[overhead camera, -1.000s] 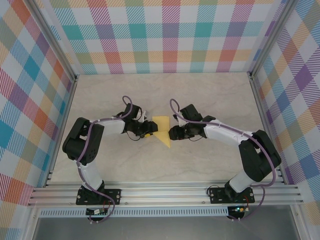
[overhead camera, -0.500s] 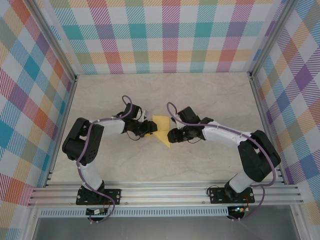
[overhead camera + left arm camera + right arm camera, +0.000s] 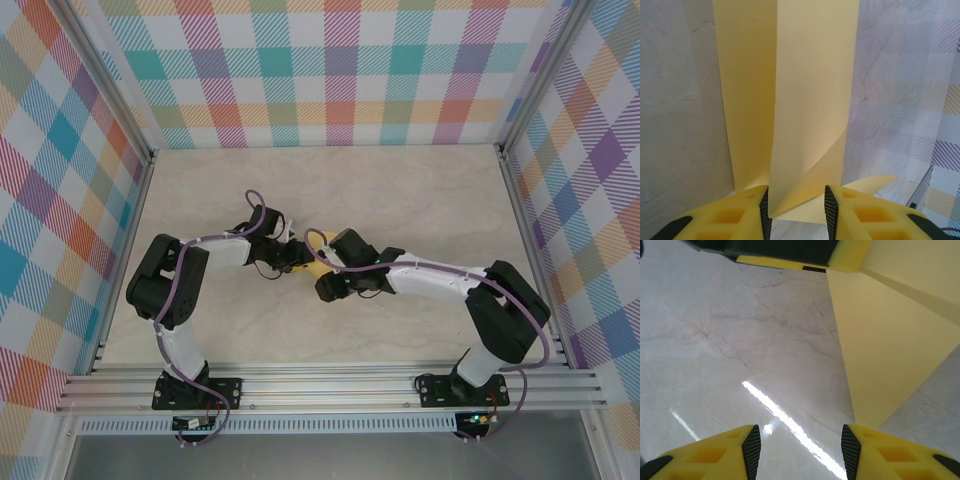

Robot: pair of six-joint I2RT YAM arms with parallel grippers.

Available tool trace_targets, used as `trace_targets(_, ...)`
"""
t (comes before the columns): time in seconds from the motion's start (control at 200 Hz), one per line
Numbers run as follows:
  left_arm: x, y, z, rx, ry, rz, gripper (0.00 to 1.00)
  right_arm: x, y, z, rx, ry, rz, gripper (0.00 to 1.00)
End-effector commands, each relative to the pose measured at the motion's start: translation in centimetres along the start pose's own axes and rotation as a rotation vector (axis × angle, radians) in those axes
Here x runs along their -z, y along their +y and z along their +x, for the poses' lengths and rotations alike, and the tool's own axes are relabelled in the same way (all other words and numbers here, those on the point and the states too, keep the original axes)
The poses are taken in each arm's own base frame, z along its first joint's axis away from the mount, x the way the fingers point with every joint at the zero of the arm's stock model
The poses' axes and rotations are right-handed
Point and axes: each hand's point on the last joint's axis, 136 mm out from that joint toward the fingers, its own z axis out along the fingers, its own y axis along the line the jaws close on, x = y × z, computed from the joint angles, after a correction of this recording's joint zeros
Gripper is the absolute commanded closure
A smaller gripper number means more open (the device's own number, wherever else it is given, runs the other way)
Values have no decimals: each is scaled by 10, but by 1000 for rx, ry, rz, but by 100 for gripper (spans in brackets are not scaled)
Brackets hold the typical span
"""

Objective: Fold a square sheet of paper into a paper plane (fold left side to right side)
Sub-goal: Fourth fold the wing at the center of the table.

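The square sheet of paper [image 3: 790, 100] is yellow-orange and creased, with one long flap standing up off the layer beneath. In the top view only a small patch of the sheet of paper [image 3: 316, 269] shows between the two wrists. My left gripper [image 3: 796, 200] is partly closed, and its pads sit on either side of the raised flap's near corner without pinching it flat. From above, the left gripper [image 3: 298, 258] is at the paper's left edge. My right gripper [image 3: 801, 440] is open over bare table, the paper's pointed end [image 3: 890, 340] beside its right finger. The right gripper [image 3: 323, 287] sits just below the paper.
The pale marbled tabletop [image 3: 420, 200] is walled in by checked panels [image 3: 330, 70] at the back and sides. An aluminium rail [image 3: 330, 385] runs along the near edge, carrying both arm bases. The left gripper's yellow finger [image 3: 850, 252] crosses the top of the right wrist view.
The right arm has swung left and forward over the paper, now covering most of it from above. The left jaws have narrowed around the flap; the right jaws have widened a little.
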Motion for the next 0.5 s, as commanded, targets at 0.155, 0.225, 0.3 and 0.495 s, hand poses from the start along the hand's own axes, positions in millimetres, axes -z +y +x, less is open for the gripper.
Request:
trace_targets(0.155, 7, -29, -7, -33, -13, 58, 66, -19, -18, -24, 53, -57, 116, 51)
trace_targets(0.225, 8, -31, -8, -32, -12, 60, 66, -22, -20, -24, 62, -50, 127, 51)
trace_targets(0.3, 9, -33, -9, -33, -12, 61, 66, -26, -21, -23, 66, -44, 134, 51)
trace_targets(0.495, 9, -36, -11, -23, -7, 68, 66, -31, -27, -21, 76, -35, 162, 50)
